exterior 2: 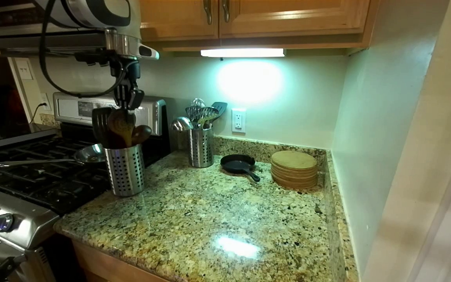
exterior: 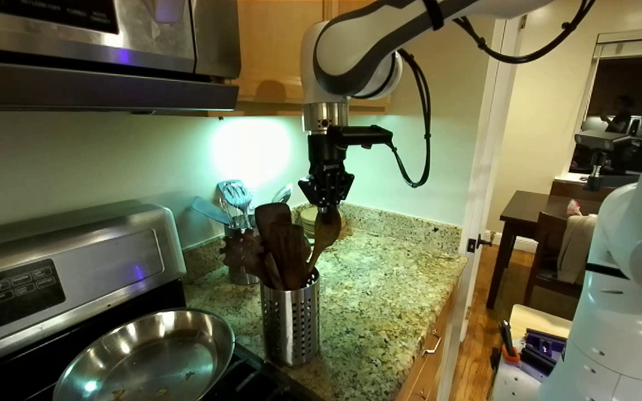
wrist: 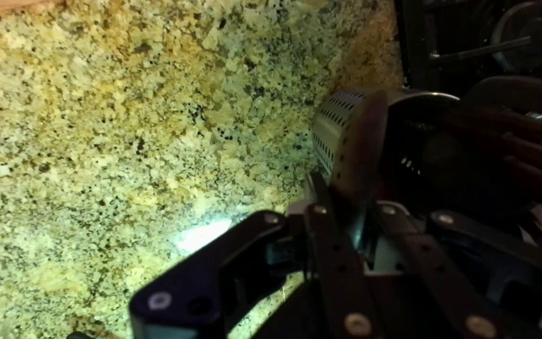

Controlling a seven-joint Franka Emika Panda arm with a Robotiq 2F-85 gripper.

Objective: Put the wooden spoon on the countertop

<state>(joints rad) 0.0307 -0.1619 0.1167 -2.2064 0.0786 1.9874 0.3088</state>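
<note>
The wooden spoon [exterior: 326, 231] stands bowl-up and tilted, its handle down inside a perforated steel canister [exterior: 291, 328]. It also shows in an exterior view [exterior 2: 122, 123] and in the wrist view [wrist: 364, 136]. My gripper [exterior: 326, 208] points straight down over the canister, its fingers shut on the top of the spoon's bowl; in the wrist view the fingers [wrist: 348, 207] lie close on both sides of it, in deep shadow. The lower handle is hidden in the canister. The speckled granite countertop [exterior 2: 210, 219] lies below and beside the canister [exterior 2: 125, 172].
Darker wooden utensils [exterior: 285, 245] crowd the same canister. A steel pan [exterior: 148, 356] sits on the stove beside it. Farther back are another utensil canister [exterior 2: 201, 149], a small black skillet [exterior 2: 238, 163] and a stack of round boards [exterior 2: 294, 170]. Cabinets [exterior 2: 257, 19] hang overhead.
</note>
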